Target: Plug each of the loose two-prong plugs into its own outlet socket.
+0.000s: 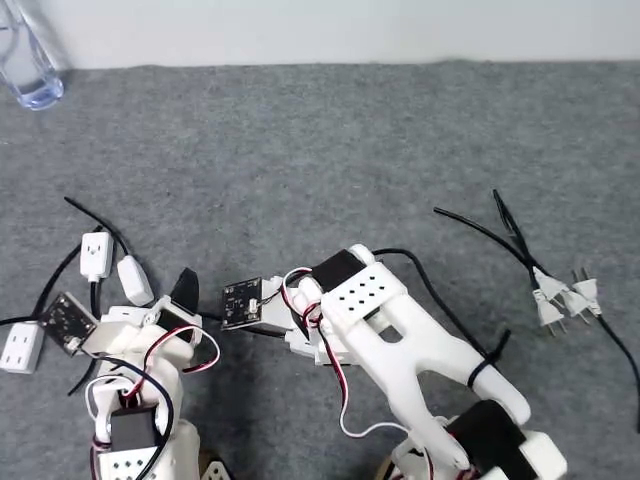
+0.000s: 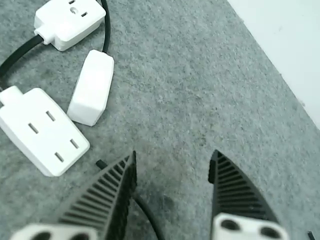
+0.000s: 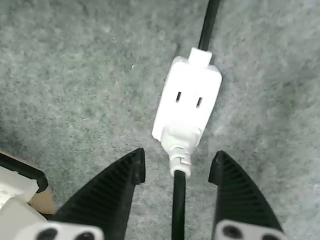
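1. My left pincer (image 2: 173, 156) is spread wide and holds nothing. It hangs low over the grey table (image 2: 200, 75), with a black cord (image 2: 145, 210) running between its jaws.
2. Three white socket blocks (image 2: 42, 130) lie close together at the upper left of the left wrist view. In the high view they sit at the middle left.
3. My right pincer (image 3: 180, 151) is also wide and empty. Its jaws stand either side of a black lead (image 3: 177, 200) that leaves a fourth socket block (image 3: 190, 95), where a plug (image 3: 181, 142) seems already seated. Two slots on that block are free.
4. The loose plugs (image 1: 560, 300) lie in a small cluster at the middle right of the high view, well apart from both pincers and from every socket.
5. I judge the loose plugs light, with hard moulded bodies and thin prongs that could bend. Their leads look limp and will drag. I would grip across the flat sides of a body, just behind the prongs, and never by the lead.
6. The socket blocks look light too and are likely to slide on the table. One pincer should pin a block while the other pushes a plug in.
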### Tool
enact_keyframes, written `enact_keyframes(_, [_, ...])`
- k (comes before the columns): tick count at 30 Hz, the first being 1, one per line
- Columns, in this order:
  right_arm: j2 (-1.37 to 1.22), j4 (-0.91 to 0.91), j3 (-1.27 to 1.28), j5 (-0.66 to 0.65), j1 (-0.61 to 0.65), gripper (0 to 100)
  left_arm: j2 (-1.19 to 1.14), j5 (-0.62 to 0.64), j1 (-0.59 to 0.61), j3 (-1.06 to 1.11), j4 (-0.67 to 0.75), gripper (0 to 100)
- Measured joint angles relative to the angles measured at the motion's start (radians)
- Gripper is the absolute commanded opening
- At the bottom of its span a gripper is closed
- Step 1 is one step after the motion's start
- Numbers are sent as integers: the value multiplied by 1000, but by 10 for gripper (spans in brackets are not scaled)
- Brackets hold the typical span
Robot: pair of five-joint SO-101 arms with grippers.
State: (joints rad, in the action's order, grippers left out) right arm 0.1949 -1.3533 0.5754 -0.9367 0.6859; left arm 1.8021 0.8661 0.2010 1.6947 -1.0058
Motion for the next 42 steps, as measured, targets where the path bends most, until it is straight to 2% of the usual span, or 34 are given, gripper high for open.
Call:
enact_keyframes(9, [-5, 57, 0, 37, 26, 193, 0, 0, -6, 0, 0, 225])
enact_keyframes(17, [-107, 98, -3, 43, 25, 6, 0, 0, -6, 0, 0, 225])
enact_keyframes(29, [-112, 115, -6, -3, 25, 8, 0, 0, -6, 0, 0, 225])
enact_keyframes(42, [-87, 221, 71, -28, 25, 8, 0, 0, -6, 0, 0, 225])
